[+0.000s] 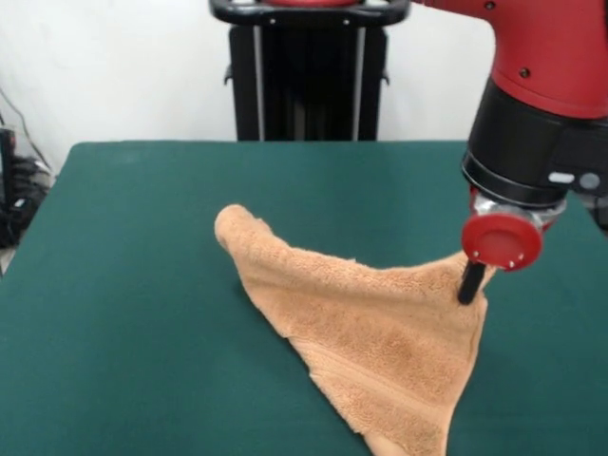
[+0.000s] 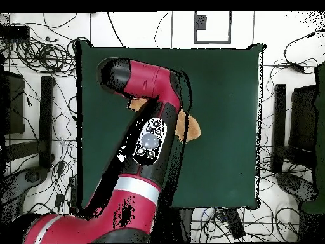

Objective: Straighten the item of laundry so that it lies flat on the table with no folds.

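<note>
The tan-orange towel (image 1: 380, 337) lies crumpled in a rough triangle on the green table (image 1: 142, 313), with one rolled tip at the back left and another point running off the picture's bottom edge. My gripper (image 1: 469, 285) is at the towel's right corner, shut on it, and the cloth rises in a peak to the black finger. A fold runs along the towel's back edge. In the overhead view the arm (image 2: 149, 136) covers most of the towel; only a tan end (image 2: 191, 127) and a small patch show. The gripper itself is hidden there.
The black pedestal (image 1: 309, 71) stands at the table's far edge. Bare green cloth (image 2: 222, 82) lies all round the towel. Cables and stands (image 2: 38, 57) surround the table on the floor.
</note>
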You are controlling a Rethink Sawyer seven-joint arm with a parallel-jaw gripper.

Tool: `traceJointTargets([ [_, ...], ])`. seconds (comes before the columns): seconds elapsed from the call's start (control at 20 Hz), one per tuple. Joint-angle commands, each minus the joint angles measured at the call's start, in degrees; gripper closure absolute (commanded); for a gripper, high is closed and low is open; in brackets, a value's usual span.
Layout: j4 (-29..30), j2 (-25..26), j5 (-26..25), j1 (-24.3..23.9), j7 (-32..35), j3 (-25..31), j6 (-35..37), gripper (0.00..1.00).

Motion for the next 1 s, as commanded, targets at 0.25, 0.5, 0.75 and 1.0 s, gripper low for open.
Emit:
traceJointTargets([
  [0.25,-4.0,2.8,5.4,5.7,26.7,-0.7,17.6,1.00],
  [0.5,4.0,-0.6,10.2,7.2,28.5,2.0,11.9,1.00],
  [0.75,-7.0,4.9,13.9,7.2,37.4,0.1,15.0,1.00],
  [1.0,-21.2,13.2,17.0,5.9,46.7,-3.3,19.0,1.00],
])
